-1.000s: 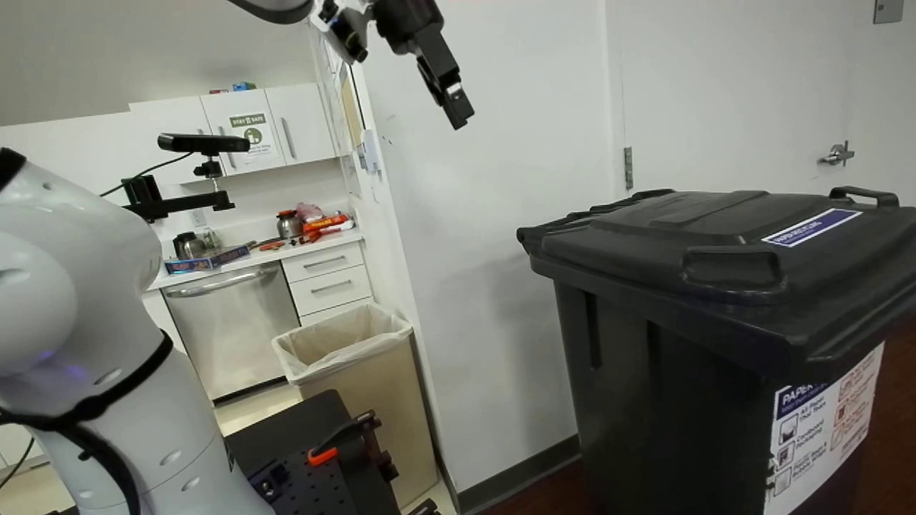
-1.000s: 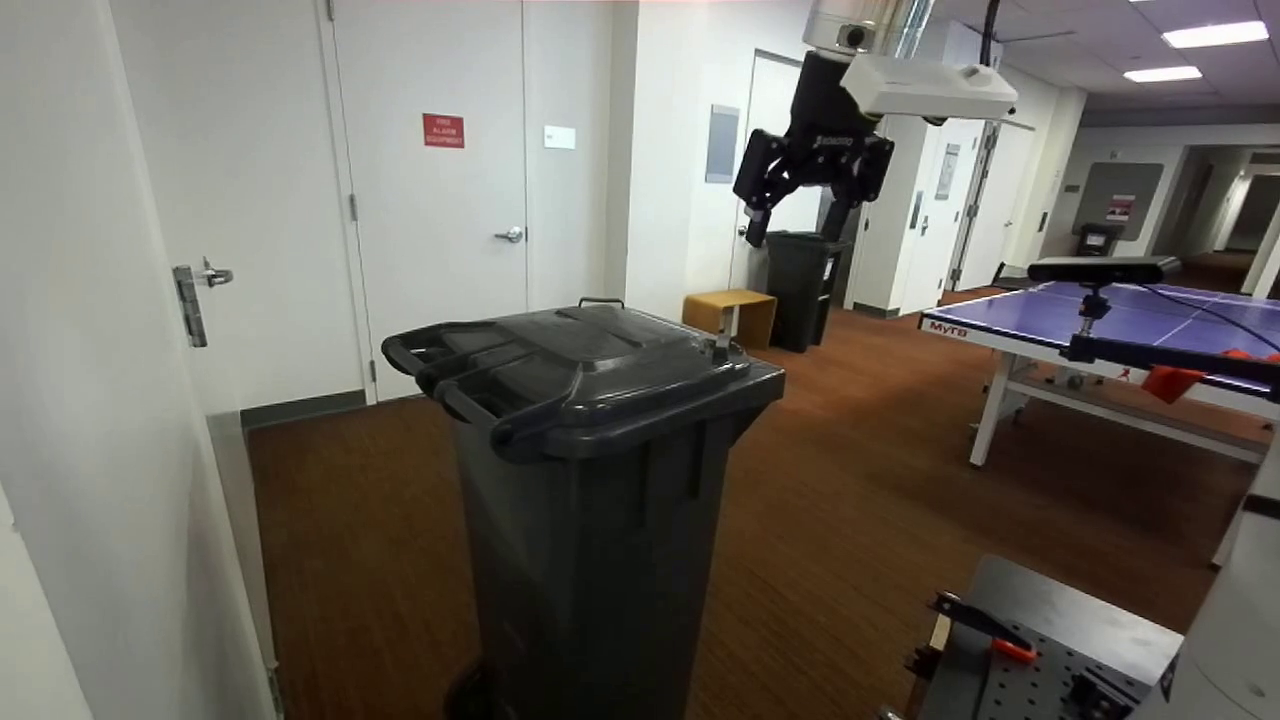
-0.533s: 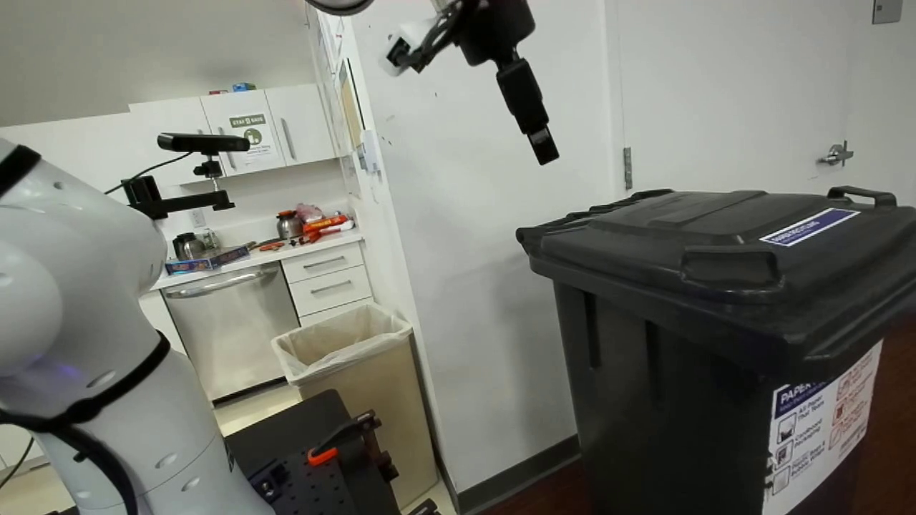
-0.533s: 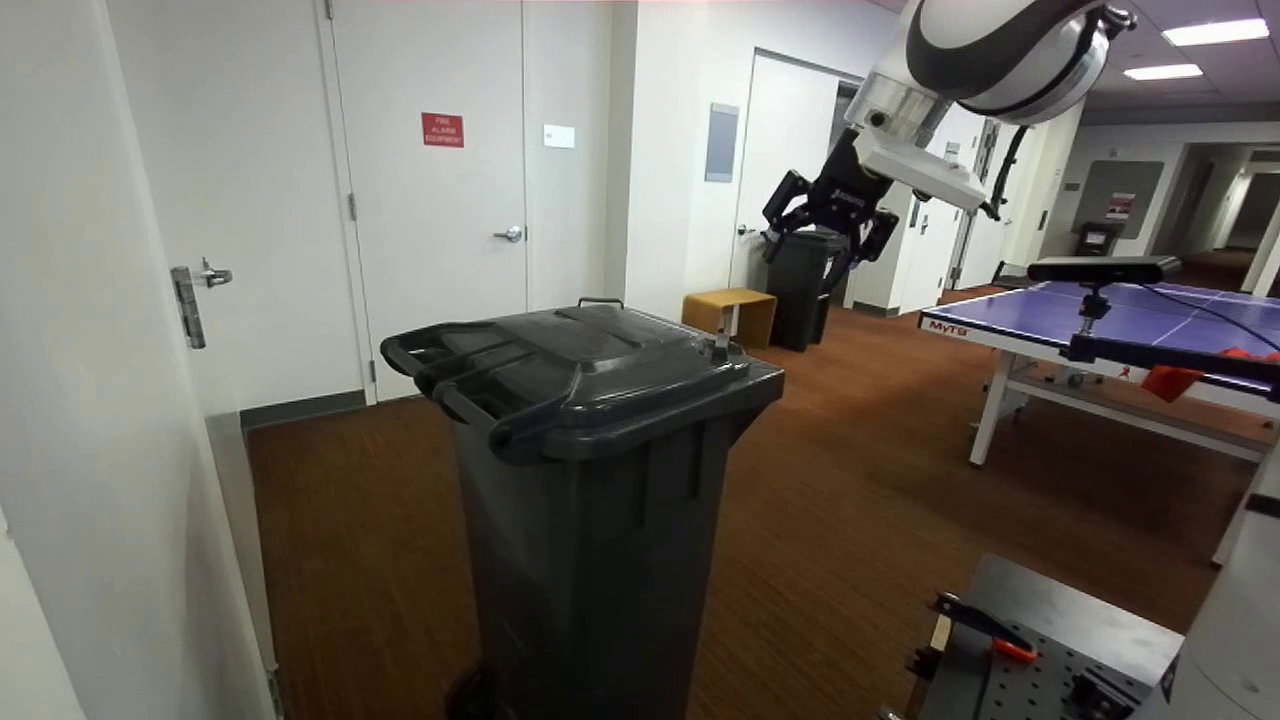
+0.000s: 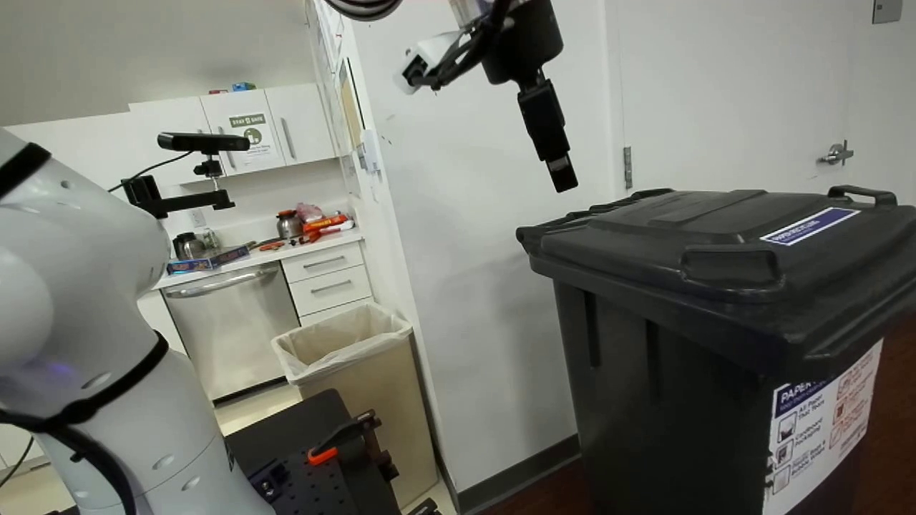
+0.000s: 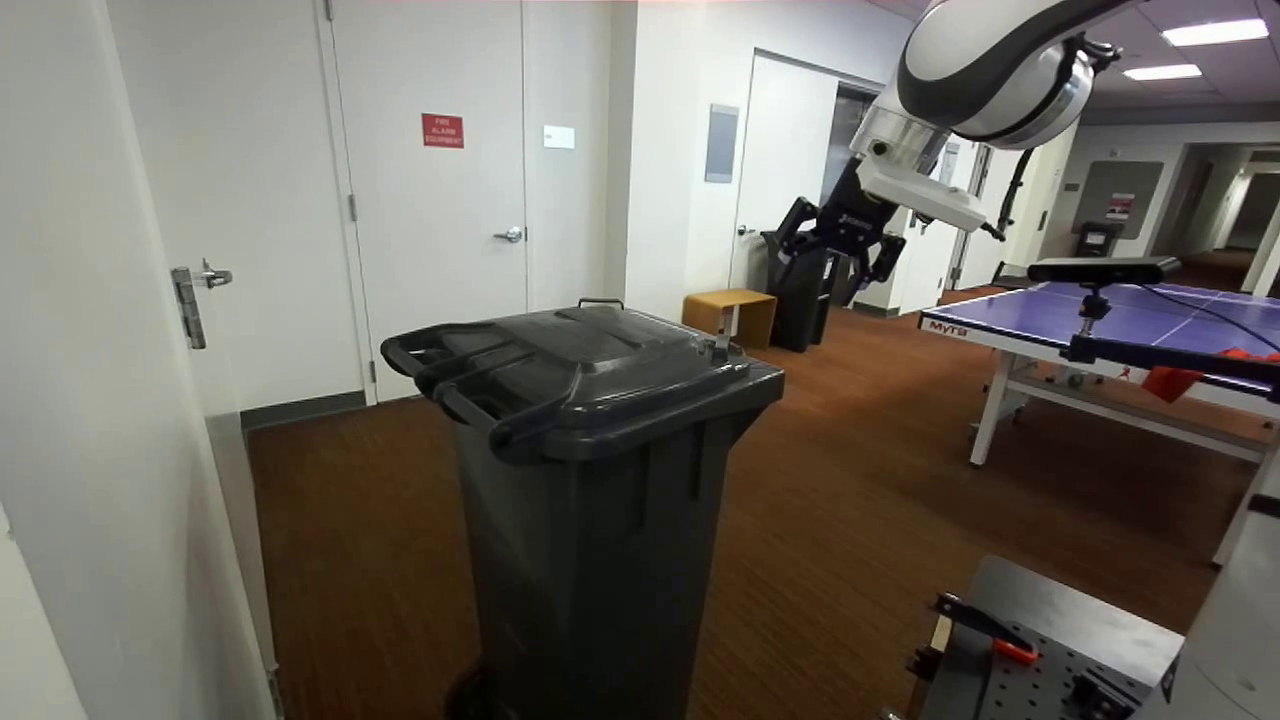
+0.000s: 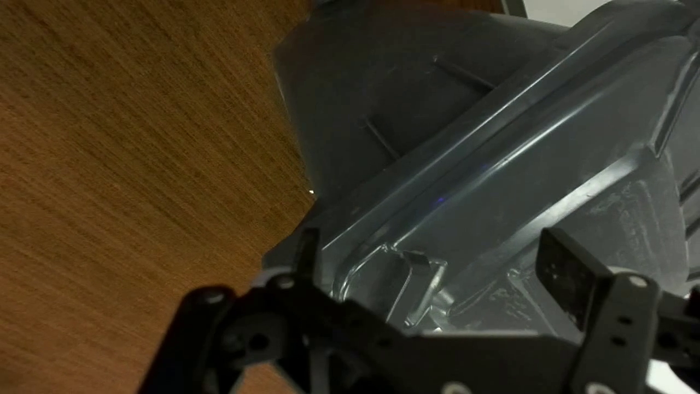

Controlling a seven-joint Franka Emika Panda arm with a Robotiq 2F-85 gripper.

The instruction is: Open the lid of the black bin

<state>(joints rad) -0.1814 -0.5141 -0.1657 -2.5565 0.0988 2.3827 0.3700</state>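
1 gripper (image 6: 820,282), in an exterior view, hangs lower than 1 second ago, its jaws spread wide and holding nothing; apart from it, toward 8 o'clock, the lid (image 6: 590,355) lies closed on the black bin (image 6: 590,550). In an exterior view the fingertips (image 5: 563,175) have come down nearer the lid, which sits at 4 o'clock from them. In the wrist view the 2 fingers (image 7: 566,271) stand far apart, and the lid shows between them and on toward 2 o'clock.
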